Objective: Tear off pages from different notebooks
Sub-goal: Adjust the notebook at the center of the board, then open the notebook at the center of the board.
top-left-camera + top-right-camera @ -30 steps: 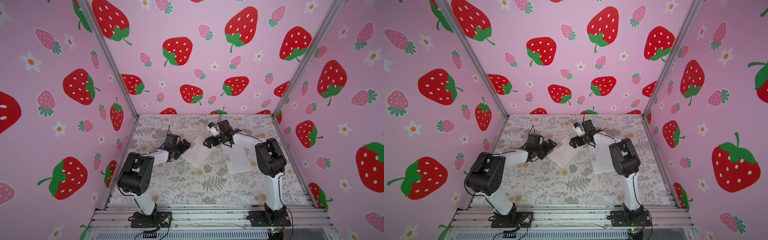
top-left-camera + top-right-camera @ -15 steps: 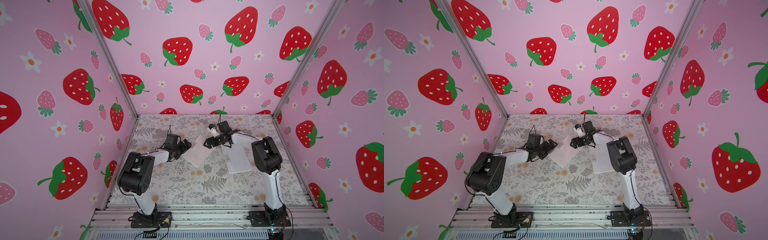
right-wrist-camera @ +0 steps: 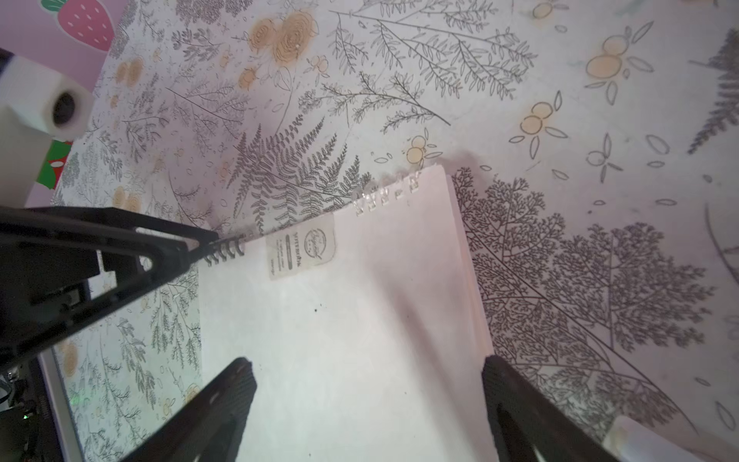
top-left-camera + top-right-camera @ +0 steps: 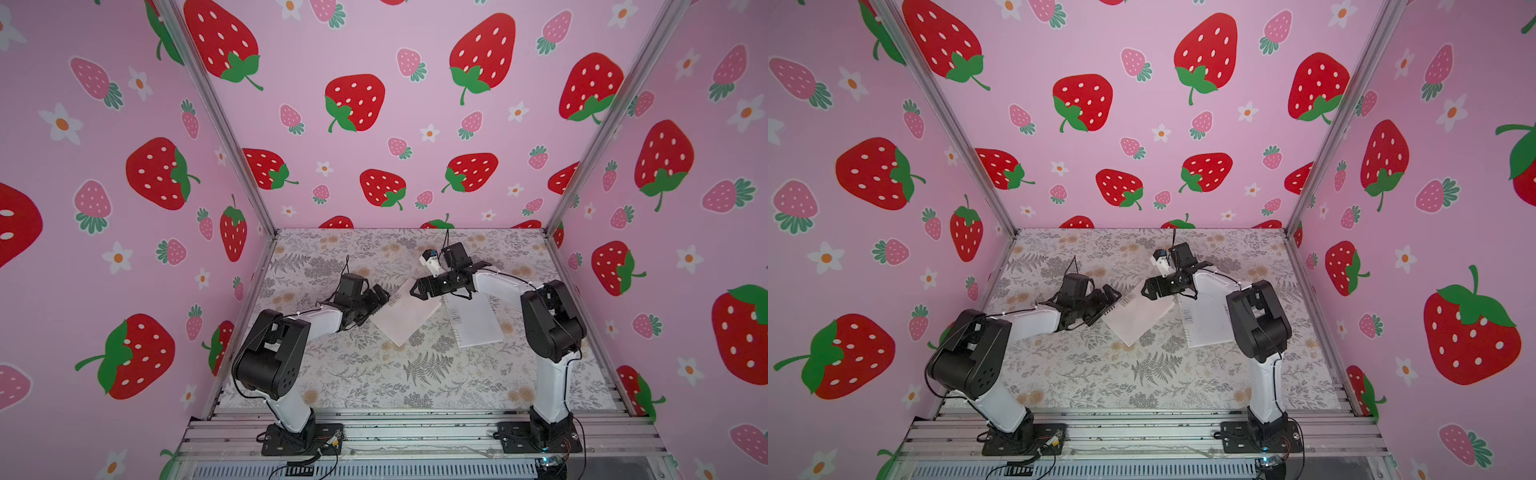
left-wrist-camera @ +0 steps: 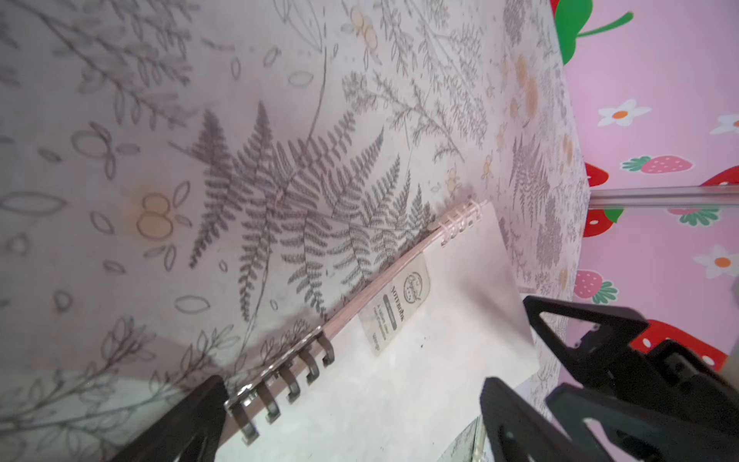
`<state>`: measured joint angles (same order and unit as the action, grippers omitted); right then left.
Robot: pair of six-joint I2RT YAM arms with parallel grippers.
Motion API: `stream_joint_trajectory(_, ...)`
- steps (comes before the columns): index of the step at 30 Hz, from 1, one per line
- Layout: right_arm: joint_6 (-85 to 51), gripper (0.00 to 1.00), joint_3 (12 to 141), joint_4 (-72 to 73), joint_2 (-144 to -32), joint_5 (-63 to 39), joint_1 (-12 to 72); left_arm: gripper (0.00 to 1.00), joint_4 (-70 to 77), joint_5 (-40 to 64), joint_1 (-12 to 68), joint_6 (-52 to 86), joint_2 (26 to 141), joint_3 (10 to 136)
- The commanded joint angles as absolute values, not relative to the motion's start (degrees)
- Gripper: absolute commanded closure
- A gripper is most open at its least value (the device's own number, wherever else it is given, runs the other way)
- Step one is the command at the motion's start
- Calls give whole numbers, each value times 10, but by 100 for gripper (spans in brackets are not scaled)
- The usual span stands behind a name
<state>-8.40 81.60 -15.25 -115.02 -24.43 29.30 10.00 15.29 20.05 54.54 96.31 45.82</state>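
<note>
While the pink notebook (image 4: 405,312) lies flat and shut on the table (image 4: 374,374), it sits right under both grippers. The left gripper (image 5: 352,424) has its jaws wide apart over one corner, with one finger just outside the dark coil (image 5: 280,384), and it holds nothing. The right gripper (image 3: 372,408) hangs over the cover, facing the coil, with its jaws wide apart too and nothing in them. Since a second ago things have shifted a little. The notebook has slid a little to the right and toward the front, and both grippers stay by it, shifting a little too. Still, I think the pulling has not started yet. The white notebook (image 4: 473,322) waits to the right of the right gripper's fingers and nearer the front, partly under its arm. I count two notebooks, two grippers and no loose pages.
</note>
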Motion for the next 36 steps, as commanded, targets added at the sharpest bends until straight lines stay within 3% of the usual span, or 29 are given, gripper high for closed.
stream_joint_trajectory(1,-89,9,809,-173,-1133,-271,308,0,56,181,218,559,947,443)
stream_joint_trajectory(5,-101,11,803,-178,-1128,-304,308,0,34,175,220,550,929,440)
stream_joint_trajectory(11,-152,28,798,-166,-1135,-396,299,1,36,170,220,547,936,441)
stream_joint_trajectory(16,-155,47,799,-184,-1139,-374,295,1,56,181,221,553,956,443)
stream_joint_trajectory(22,-133,61,817,-238,-1141,-316,291,2,41,182,220,538,955,454)
stream_joint_trajectory(27,-165,84,843,-259,-1138,-288,291,1,-110,128,225,413,920,537)
stream_joint_trajectory(30,-199,97,857,-272,-1144,-278,288,1,-197,28,240,328,883,589)
stream_joint_trajectory(34,-245,100,872,-278,-1149,-300,281,1,-186,-12,248,253,818,586)
stream_joint_trajectory(36,-266,100,882,-287,-1149,-308,280,1,-131,25,257,204,774,555)
